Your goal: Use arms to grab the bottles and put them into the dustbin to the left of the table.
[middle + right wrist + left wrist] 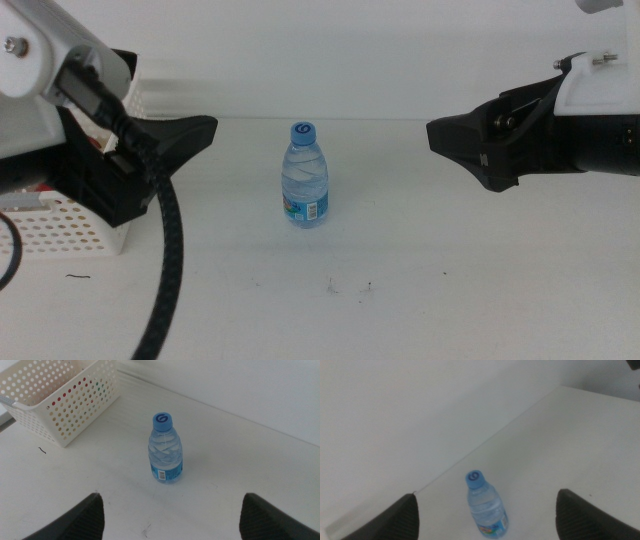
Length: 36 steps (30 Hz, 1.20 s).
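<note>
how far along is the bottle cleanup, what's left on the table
Mostly done, it seems: red and green show through the holes of the white perforated plastic basket, so something already lies inside. Nothing is in hand: the left gripper and the right gripper hang open on either side of the small clear water bottle with the blue cap, touching nothing. That bottle stands upright on the plain white table, not yet binned.

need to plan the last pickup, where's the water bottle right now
In the middle view the water bottle stands upright near the table's centre, untouched, between the left pincer and right pincer, with the dustbin at left.
</note>
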{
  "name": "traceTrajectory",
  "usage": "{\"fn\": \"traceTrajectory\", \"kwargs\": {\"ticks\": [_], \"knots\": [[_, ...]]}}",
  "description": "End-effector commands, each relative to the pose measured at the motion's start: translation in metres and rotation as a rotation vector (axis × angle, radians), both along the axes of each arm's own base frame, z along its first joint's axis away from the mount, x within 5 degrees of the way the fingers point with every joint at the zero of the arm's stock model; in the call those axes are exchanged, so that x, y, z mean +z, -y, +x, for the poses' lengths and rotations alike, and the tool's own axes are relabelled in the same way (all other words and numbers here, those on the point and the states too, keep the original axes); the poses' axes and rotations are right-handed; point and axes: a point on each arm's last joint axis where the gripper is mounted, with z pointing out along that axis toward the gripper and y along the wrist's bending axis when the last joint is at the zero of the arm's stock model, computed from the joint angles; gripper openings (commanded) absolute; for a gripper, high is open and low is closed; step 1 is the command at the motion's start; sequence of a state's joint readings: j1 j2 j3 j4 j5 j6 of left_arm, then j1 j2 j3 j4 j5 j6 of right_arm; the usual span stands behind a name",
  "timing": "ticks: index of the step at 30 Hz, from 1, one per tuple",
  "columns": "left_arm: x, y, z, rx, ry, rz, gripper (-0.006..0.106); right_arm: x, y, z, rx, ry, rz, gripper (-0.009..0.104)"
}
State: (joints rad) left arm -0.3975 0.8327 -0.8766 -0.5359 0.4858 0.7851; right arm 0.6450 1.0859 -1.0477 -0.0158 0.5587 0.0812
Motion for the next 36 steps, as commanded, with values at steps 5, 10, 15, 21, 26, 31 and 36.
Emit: {"fn": "traceTrajectory", "kwargs": {"ticks": [5,10,15,21,26,31,36], "knots": [[-0.007,-0.006,0.007,0.151,-0.087,-0.118,0.094,0.003,0.0,0.0,0.0,0.015,0.007,0.085],[-0.032,-0.001,0.008,0.193,-0.125,-0.156,0.094,0.003,0.0,0.0,0.0,0.014,0.008,0.085],[-0.063,0.006,0.008,0.171,-0.068,-0.223,0.094,0.003,0.0,0.0,0.0,0.014,0.008,0.085],[-0.108,0.001,0.003,0.21,-0.122,-0.277,0.094,0.003,0.0,0.0,0.0,0.014,0.008,0.085],[-0.126,-0.002,-0.001,0.222,-0.137,-0.274,0.094,0.003,0.0,0.0,0.0,0.014,0.008,0.085],[-0.126,-0.002,-0.001,0.222,-0.128,-0.28,0.094,0.003,0.0,0.0,-0.003,0.011,0.012,0.085],[-0.124,-0.002,0.0,0.221,-0.115,-0.288,0.094,0.003,0.0,0.0,-0.003,0.011,0.012,0.085]]}}
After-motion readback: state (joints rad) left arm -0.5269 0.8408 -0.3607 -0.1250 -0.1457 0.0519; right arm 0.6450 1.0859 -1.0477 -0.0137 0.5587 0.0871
